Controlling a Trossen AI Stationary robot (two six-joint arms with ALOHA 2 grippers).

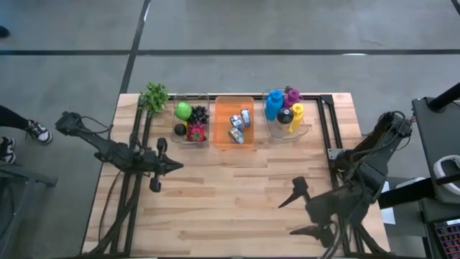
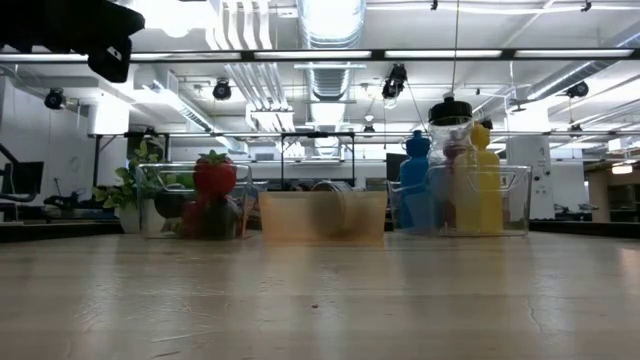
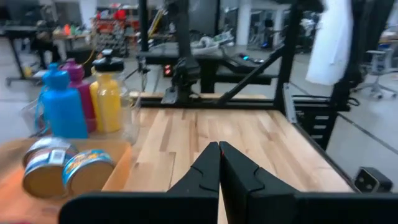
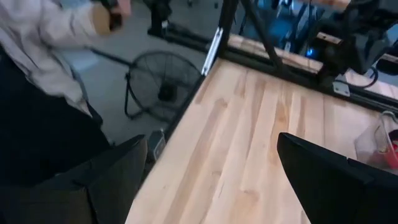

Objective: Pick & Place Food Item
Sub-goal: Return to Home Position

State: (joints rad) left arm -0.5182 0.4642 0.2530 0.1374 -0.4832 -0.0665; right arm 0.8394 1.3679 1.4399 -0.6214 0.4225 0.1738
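Three bins stand in a row along the table's far side. The left clear bin holds a green apple, dark grapes and a red strawberry. The orange bin holds cans. The right clear bin holds coloured bottles. My left gripper is shut and holds nothing; it hangs level over the table's left-middle, in front of the fruit bin. My right gripper hangs open and holds nothing over the near right of the table, its fingers spread wide in the right wrist view.
A green plant stands at the far left corner. A black frame runs along the table's far and right edges. A person stands beyond the table's near edge, next to a floor fan. Bare wood fills the middle and near part.
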